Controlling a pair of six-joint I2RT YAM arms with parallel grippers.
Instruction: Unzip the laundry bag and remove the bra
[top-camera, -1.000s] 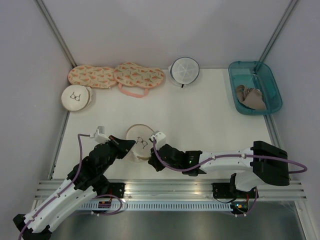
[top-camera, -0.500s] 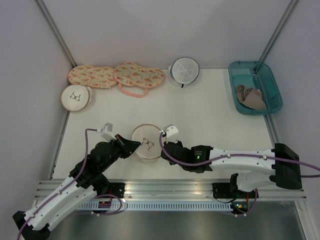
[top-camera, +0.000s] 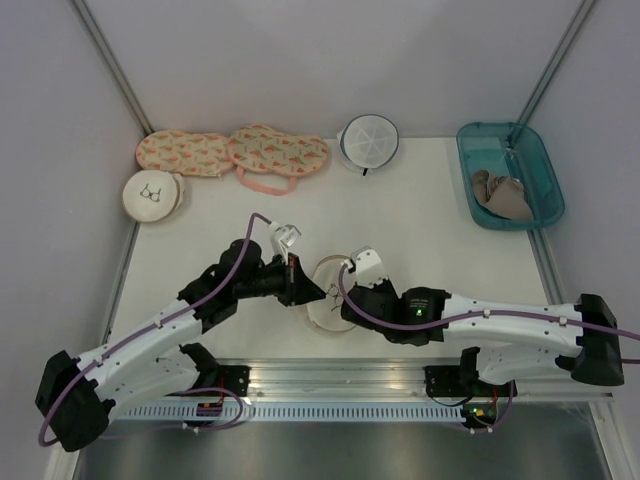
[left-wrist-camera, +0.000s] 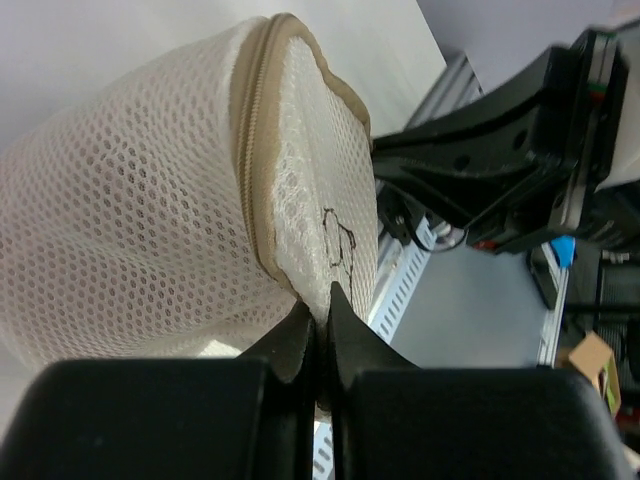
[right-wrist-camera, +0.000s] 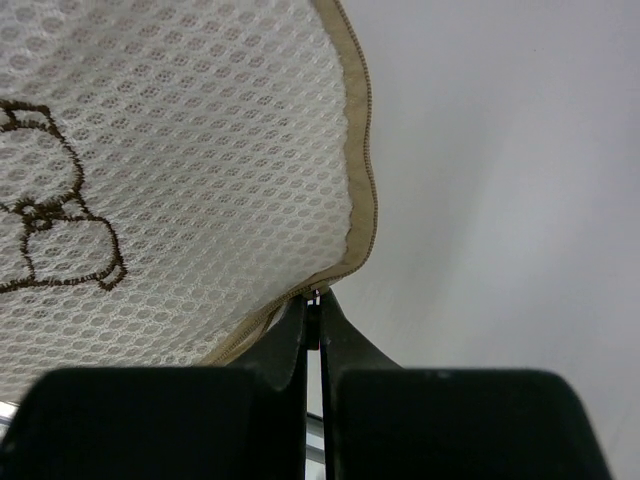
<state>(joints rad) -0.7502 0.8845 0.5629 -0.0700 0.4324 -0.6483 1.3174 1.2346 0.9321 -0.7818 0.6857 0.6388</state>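
Observation:
The laundry bag (top-camera: 322, 302), round, cream-beige mesh with a black bra outline, is held between both grippers at the table's near middle. My left gripper (top-camera: 303, 288) is shut on the fabric at the bag's rim beside the tan zipper (left-wrist-camera: 252, 160), as the left wrist view (left-wrist-camera: 318, 312) shows. My right gripper (top-camera: 346, 300) is shut on the small zipper pull (right-wrist-camera: 316, 297) at the bag's edge (right-wrist-camera: 170, 170). The zipper looks closed along the rim that shows. The pink bra is hidden.
A second cream round bag (top-camera: 153, 194) lies at the far left. Two peach patterned pouches (top-camera: 185, 153) (top-camera: 278, 152) and a white mesh round bag (top-camera: 368, 141) lie along the back. A teal bin (top-camera: 540, 170) at the back right holds a tan-grey bra (top-camera: 500, 195).
Both grippers have moved to the right with the laundry bag between them, from the near left-centre towards the middle. The left arm has stretched out further.

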